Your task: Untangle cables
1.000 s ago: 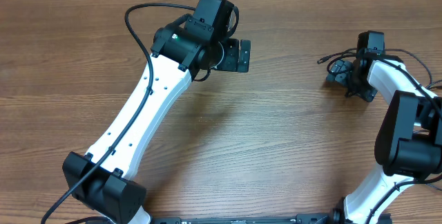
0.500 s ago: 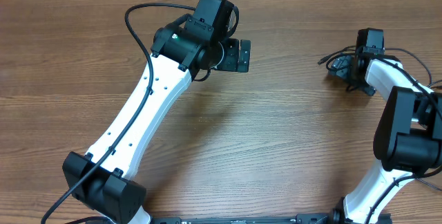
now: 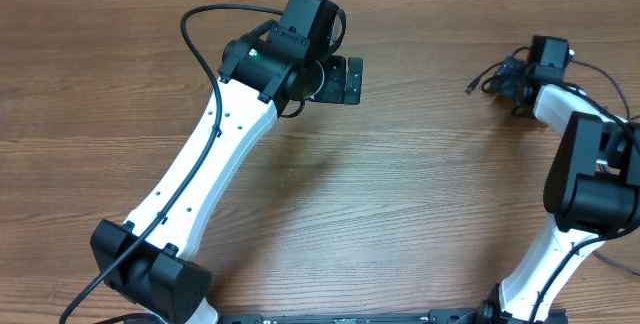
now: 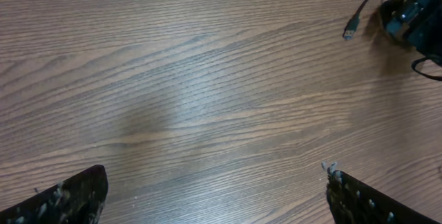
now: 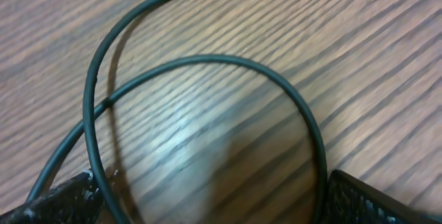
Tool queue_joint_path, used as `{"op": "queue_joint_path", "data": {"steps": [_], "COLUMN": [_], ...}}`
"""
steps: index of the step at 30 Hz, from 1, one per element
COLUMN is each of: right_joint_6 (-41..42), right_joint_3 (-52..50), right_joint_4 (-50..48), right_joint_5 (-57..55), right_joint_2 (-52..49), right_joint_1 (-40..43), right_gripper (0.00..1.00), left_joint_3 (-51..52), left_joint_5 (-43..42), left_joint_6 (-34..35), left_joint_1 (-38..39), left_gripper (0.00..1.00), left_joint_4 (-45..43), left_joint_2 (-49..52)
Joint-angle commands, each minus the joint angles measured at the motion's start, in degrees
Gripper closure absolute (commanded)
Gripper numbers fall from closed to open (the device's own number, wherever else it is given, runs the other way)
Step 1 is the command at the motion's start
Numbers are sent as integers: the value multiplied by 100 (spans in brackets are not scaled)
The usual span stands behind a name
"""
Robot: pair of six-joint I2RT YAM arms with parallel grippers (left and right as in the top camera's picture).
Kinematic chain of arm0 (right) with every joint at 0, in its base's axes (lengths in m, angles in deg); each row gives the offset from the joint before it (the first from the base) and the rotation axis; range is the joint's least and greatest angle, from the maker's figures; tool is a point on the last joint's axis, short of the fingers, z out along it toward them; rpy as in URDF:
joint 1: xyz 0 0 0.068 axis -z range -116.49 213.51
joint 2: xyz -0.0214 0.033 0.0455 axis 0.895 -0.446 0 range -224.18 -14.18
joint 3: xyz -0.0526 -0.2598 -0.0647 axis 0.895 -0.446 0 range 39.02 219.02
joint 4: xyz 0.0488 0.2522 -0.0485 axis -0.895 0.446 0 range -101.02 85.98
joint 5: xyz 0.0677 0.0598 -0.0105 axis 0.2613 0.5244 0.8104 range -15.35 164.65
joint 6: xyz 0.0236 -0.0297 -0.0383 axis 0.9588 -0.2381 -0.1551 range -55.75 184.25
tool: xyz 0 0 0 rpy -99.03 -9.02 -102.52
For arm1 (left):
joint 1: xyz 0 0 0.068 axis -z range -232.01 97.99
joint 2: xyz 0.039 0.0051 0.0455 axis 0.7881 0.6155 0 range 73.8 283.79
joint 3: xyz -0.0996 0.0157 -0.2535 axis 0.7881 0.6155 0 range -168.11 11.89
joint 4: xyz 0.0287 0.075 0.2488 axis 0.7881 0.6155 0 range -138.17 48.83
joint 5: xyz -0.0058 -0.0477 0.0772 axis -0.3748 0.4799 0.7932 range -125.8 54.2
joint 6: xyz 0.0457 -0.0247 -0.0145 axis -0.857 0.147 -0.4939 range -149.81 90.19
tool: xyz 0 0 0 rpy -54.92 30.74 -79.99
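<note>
Two arms at a wood-grain table [image 3: 420, 214], one small tangle of cables [image 3: 497, 72].

Location: the cables sit far right on the table, toward its far edge, well apart from the left arm [image 3: 215, 154]. The right arm [image 3: 585, 164] reaches up along the right side and ends right at the tangle.

Orientation: from overhead the bundle's long axis runs roughly left to right. One free end trails out of it to the left and slightly toward the near side, tipped by a small plug [image 3: 469, 89]. The left wrist view shows the same end at its upper right, plug pointing down-left, with the dark bundle just beyond it.

Right gripper [image 5: 210, 182]: fingers spread wide, one at each lower corner of its wrist view, nothing pinched between them. Two cords lie flat on the wood in the gap. One arcs from the top edge down the left side. The other sweeps from lower left up and over to the right finger, forming an open loop. They cross at mid-left.

Left gripper [image 4: 215, 175]: fingers also set wide apart, over bare wood near the far middle of the table, holding nothing.
</note>
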Motion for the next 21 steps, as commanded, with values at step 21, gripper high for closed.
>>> {"op": "queue_joint_path", "data": {"steps": [21], "right_joint_6": [-409], "right_joint_3": [-28], "right_joint_4": [76], "right_joint_5": [1834], "right_joint_2": [-623], "right_joint_1": [2122], "right_gripper": [0], "left_joint_3": [-85], "left_joint_5": [-20], "left_joint_6": [76], "left_joint_1": [13], "left_gripper": [0], "left_joint_4": [-4], "left_joint_2": [-94]}}
